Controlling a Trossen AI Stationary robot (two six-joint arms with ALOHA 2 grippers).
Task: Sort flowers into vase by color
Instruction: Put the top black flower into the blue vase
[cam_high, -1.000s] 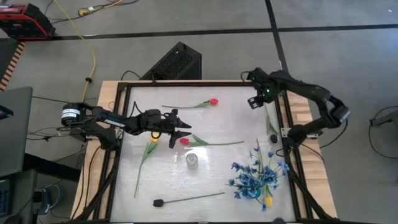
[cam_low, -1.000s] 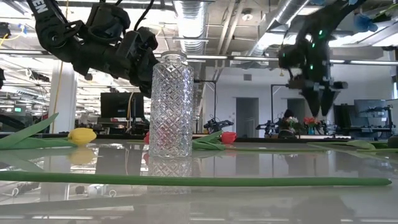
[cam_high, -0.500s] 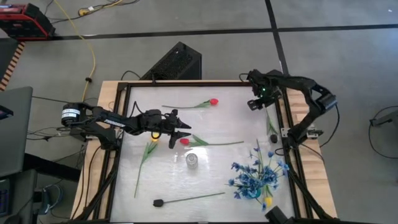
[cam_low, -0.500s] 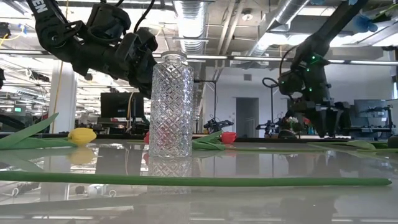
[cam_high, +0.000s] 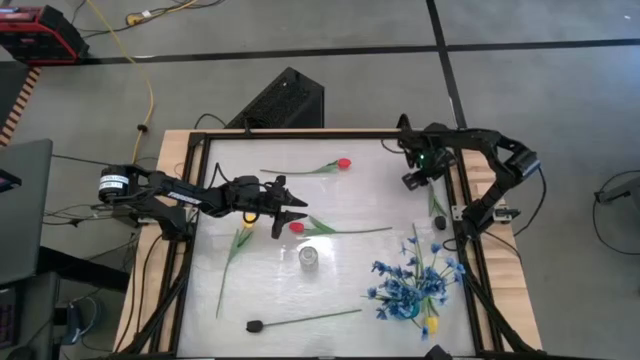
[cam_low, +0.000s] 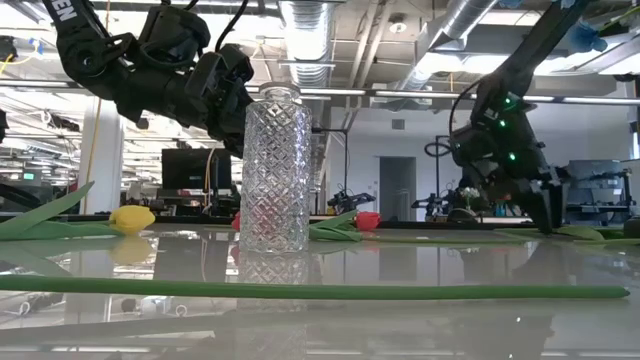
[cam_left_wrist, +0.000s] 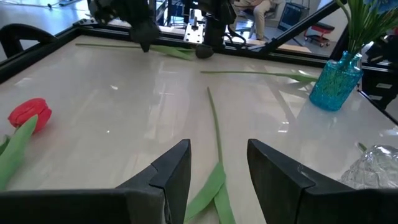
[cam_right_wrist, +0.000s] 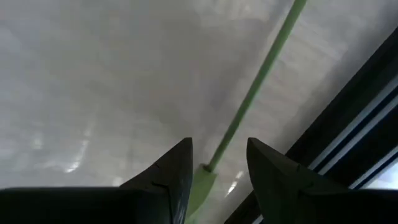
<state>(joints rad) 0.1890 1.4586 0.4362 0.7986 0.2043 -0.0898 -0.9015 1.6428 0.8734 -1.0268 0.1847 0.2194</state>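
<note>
**Both grippers open and empty; right one low over a stem at the table's edge**

From my overhead feed, working left to right: the left gripper (cam_high: 290, 212) reaches over the middle-left of the table (cam_high: 370, 160), fingers spread, holding nothing. In its wrist camera the two dark fingers (cam_left_wrist: 171, 171) stand apart above the stem and leaf of a red tulip (cam_high: 297, 227), without touching it. A yellow tulip (cam_high: 241, 237) lies just left of it, a second red tulip (cam_high: 343, 162) lies nearer the far edge, and the black-headed stem (cam_high: 256, 325) lies along the near side.

The clear glass vase (cam_high: 308, 256) stands upright in the middle, nothing in it. To the right, the blue flowers (cam_high: 410, 285) sit in a blue vase (cam_left_wrist: 334, 83).

The right gripper (cam_high: 412, 180) hangs low by the right rail. Its wrist camera shows the fingers (cam_right_wrist: 171, 171) parted, with a green stem (cam_right_wrist: 255, 87) running between them. I think the tips have not yet closed on it, but that view is too tight to be sure about contact. That stem's dark head (cam_high: 439, 222) lies beside the rail.
</note>
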